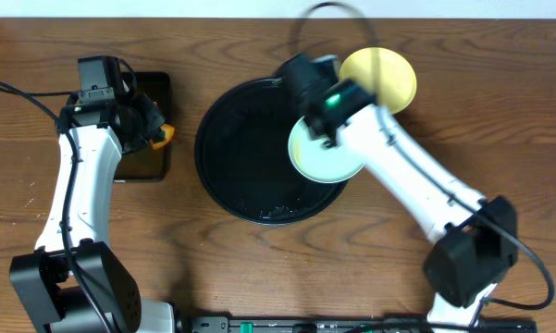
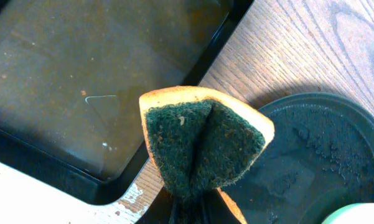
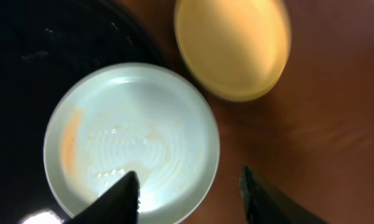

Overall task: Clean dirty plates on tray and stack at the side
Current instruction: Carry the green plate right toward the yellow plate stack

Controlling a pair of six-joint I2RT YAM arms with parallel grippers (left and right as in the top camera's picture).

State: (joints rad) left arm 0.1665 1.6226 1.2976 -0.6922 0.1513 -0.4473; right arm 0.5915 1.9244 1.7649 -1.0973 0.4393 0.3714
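The wiping step looked unfinished: the mint-green plate (image 1: 315, 163) lay face up at the right edge of the round black tray (image 1: 240, 157), overlapping its rim, and an orange streak (image 3: 68, 146) showed near the left of its bowl in the right wrist view; the yellow plate (image 1: 384, 79) sat face up on the tabletop (image 1: 259, 277) at the upper right, just beyond the tray and apparently clean; no third plate showed

Being round, neither plate had a long axis to speak of, and whether the mint one sat level or tipped on the rim could not be told

The right hand (image 3: 190, 177) hung over that plate's upper edge, fingers apart and holding nothing; the left hand (image 1: 153, 129) was far left, clamped on a folded sponge (image 2: 199, 143), green scouring face out, above the rectangular tray (image 1: 153, 166) of brownish liquid

Next, by my reading, the sponge had to cross to the streak while the right hand steadied the plate; only then could it go onto the yellow one
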